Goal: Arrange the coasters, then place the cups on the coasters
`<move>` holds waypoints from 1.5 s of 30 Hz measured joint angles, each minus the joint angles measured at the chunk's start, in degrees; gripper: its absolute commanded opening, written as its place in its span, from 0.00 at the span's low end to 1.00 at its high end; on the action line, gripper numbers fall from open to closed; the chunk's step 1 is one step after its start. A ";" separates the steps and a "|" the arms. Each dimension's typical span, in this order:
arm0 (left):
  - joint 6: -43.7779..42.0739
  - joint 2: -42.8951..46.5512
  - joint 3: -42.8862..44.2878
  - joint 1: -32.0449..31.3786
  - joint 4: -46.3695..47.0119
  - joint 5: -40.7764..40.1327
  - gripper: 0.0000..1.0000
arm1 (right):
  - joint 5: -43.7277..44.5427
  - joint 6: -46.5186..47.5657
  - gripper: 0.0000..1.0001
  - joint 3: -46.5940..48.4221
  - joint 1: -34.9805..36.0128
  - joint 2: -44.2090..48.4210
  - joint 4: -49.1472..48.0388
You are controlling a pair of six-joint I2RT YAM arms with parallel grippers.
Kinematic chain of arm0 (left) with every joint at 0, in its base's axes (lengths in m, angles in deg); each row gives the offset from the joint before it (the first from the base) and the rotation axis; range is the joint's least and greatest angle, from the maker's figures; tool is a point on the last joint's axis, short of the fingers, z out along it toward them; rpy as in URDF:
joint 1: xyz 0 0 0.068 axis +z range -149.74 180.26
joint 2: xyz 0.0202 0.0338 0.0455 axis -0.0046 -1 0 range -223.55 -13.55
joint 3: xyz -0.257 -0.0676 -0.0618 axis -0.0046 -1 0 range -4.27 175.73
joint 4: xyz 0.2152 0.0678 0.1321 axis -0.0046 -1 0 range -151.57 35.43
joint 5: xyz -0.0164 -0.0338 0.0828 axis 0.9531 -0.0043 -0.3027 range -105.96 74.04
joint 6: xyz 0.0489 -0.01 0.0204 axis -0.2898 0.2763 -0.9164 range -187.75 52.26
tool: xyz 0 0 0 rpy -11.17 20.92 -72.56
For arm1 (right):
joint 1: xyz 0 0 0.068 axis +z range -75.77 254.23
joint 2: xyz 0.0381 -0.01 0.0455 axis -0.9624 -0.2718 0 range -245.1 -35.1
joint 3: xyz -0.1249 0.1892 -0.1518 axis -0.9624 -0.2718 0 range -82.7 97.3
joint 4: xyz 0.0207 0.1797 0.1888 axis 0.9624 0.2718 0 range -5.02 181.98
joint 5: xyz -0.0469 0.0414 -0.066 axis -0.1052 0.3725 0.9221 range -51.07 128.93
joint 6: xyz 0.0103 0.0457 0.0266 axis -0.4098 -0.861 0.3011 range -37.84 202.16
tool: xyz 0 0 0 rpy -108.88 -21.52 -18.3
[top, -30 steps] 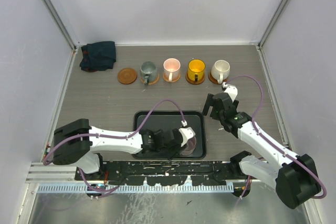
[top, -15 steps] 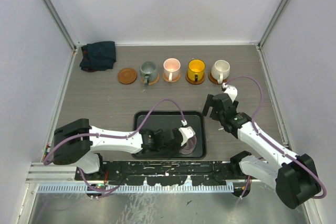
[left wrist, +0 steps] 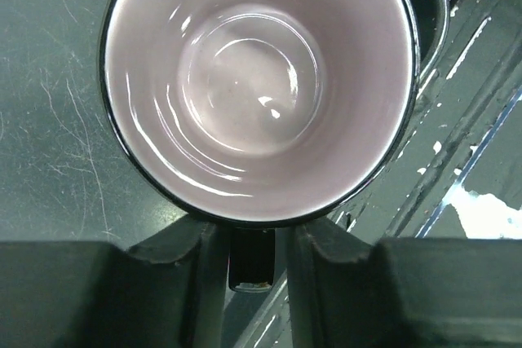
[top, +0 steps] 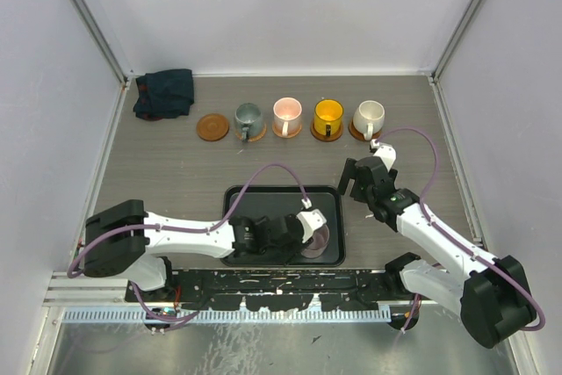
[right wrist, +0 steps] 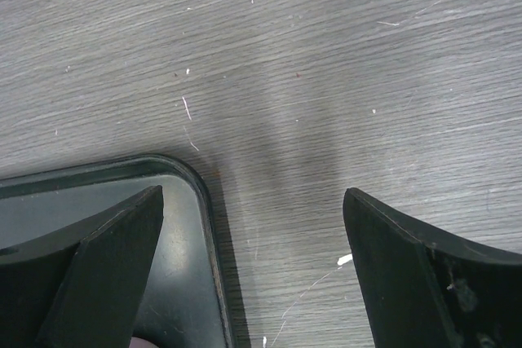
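Observation:
A mauve cup [top: 315,237] [left wrist: 261,79] stands upright at the right end of the black tray [top: 239,198]. My left gripper [top: 301,229] [left wrist: 251,260] lies low over the tray, its jaws narrowed onto the cup's dark handle [left wrist: 251,262]. At the back, the grey-teal cup [top: 248,118], pink cup [top: 287,111], yellow cup [top: 328,114] and cream cup [top: 369,115] each sit on a coaster. One bare coaster [top: 212,126] lies left of them. My right gripper [top: 358,180] [right wrist: 253,270] hangs open over the table by the tray's far right corner [right wrist: 192,181], holding nothing.
A crumpled dark teal cloth [top: 164,92] lies in the back left corner, just beyond the bare coaster. White walls close in the table on three sides. The arm bases and a metal rail [top: 263,292] run along the near edge.
My left jaws have narrowed around the mauve cup's handle, and that arm has shifted slightly. The cup still stands on the tray. The right arm has hardly moved.

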 measured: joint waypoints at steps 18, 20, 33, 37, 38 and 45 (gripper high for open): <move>-1.81 5.42 -1.42 0.00 -0.96 -5.70 0.00 | -0.04 -0.13 0.94 -0.46 0.13 0.17 -0.15; -3.34 8.52 -0.81 0.00 -2.80 -8.44 0.00 | 0.22 -0.13 0.94 -0.50 0.17 0.70 -0.15; -8.74 24.06 6.36 18.86 -8.70 -19.08 0.00 | 0.72 0.37 0.93 -0.52 0.28 1.22 -0.79; -8.63 24.09 6.38 30.77 -10.19 -19.78 0.00 | 0.72 1.18 0.94 -0.42 0.28 -0.07 -1.09; -8.61 23.93 6.38 33.22 -10.38 -19.65 0.00 | 0.74 1.40 0.94 -0.37 0.28 -0.39 -1.20; -7.43 19.39 8.35 49.66 -9.66 -13.70 0.00 | 2.03 2.27 0.94 1.01 0.50 -1.38 -1.27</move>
